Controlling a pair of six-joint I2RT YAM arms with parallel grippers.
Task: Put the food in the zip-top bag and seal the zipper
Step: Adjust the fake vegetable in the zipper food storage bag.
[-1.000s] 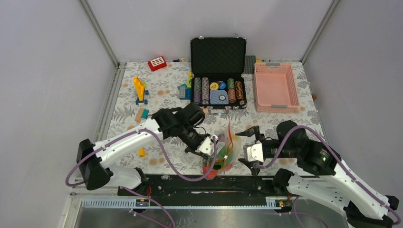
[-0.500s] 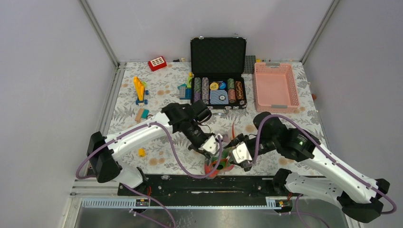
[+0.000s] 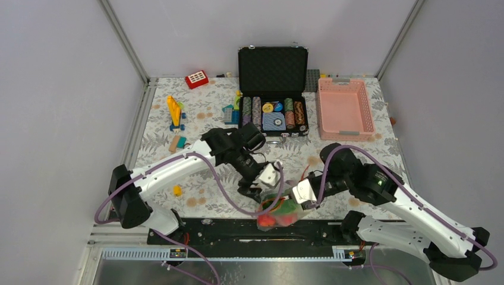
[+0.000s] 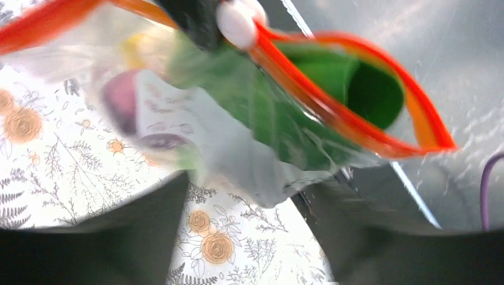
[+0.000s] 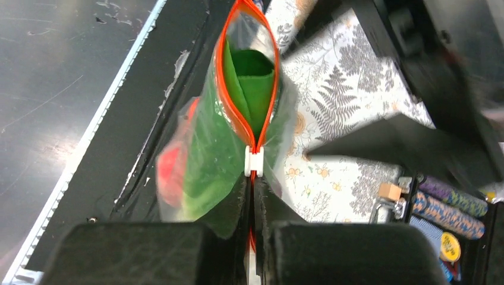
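The right pincer [image 5: 254,196] clamps the zipper [image 5: 238,119] just behind its slider [image 5: 254,161]; the unsealed stretch runs straight ahead. The left pincer [image 3: 261,183] stands open.

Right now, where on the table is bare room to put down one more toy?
Bare cloth lies between the yellow toy and the blue blocks, and just in front of the pink basket. The near middle is crowded: the left gripper and right gripper meet at the zip-top bag.

food [image 3: 284,208] in bag [image 5: 285,133], btw l gripper [image 3: 261,183] & r gripper [image 3: 304,193].
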